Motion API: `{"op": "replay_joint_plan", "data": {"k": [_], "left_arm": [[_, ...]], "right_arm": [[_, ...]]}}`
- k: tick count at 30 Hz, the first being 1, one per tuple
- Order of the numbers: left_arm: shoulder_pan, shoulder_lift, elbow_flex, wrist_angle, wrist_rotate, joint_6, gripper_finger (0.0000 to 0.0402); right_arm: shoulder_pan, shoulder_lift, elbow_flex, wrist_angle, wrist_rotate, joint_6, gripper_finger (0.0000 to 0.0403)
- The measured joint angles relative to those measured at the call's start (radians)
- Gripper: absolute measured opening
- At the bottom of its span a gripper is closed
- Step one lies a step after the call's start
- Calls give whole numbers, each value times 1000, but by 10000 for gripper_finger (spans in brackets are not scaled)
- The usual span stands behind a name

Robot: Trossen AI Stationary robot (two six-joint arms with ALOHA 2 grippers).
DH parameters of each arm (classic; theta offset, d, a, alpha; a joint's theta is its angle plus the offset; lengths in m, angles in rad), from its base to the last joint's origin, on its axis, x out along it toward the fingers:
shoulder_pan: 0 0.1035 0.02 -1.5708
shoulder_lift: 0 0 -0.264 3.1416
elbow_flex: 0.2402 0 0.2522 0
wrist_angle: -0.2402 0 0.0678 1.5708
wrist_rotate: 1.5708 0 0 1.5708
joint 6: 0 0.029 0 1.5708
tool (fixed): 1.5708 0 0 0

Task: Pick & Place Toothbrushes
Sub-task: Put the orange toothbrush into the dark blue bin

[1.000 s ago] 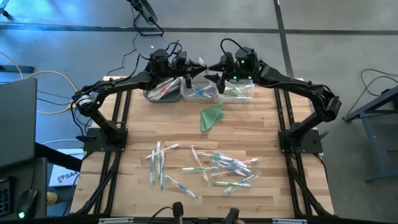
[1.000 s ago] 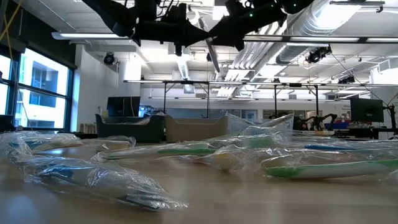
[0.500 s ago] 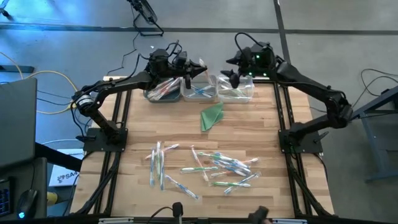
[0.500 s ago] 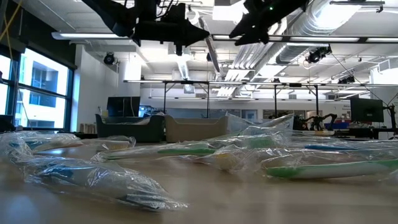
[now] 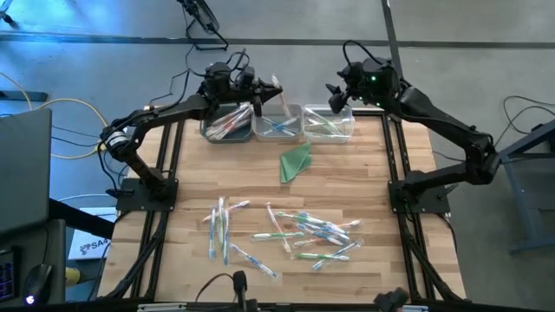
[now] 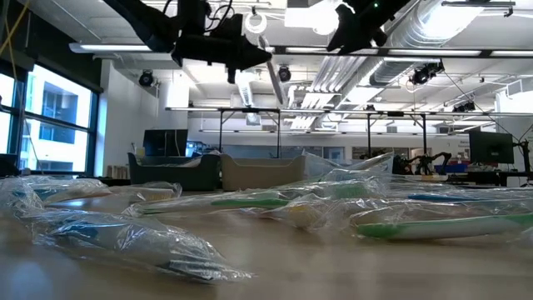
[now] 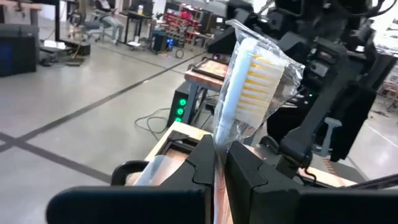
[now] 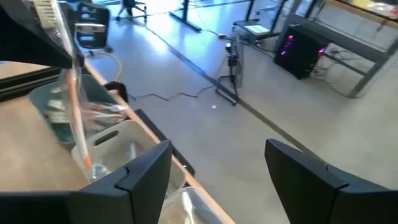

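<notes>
Wrapped toothbrush held over the bins; right arm drawn back.

Since a second ago, the right gripper (image 5: 336, 92) has been withdrawn toward 1 o'clock, above the rightmost of three clear bins (image 5: 329, 124), and its fingers are spread wide with nothing between them. The left gripper (image 5: 260, 91) is kept at 11 o'clock, now slightly shifted, its jaws clamped on one wrapped held toothbrush (image 7: 249, 87) with yellow bristles, pointing up. One green folded cloth (image 5: 295, 161) is seen at the centre. Roughly thirteen loose toothbrushes (image 5: 286, 232) are scattered toward 6 o'clock; an exact count cannot be made.
</notes>
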Motion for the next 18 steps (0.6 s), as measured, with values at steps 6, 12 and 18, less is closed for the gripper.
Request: {"op": "replay_joint_plan", "data": {"k": [6,12,18], "left_arm": [[42,0,0,-17,23,-55,7],[80,-12,0,-34,72,-87,7],[98,-68,-1,-165,63,-91,7]], "right_arm": [[-18,-1,0,-9,18,0,247],[-55,-1,0,-63,22,0,247],[-106,-1,0,-108,21,2,247]]}}
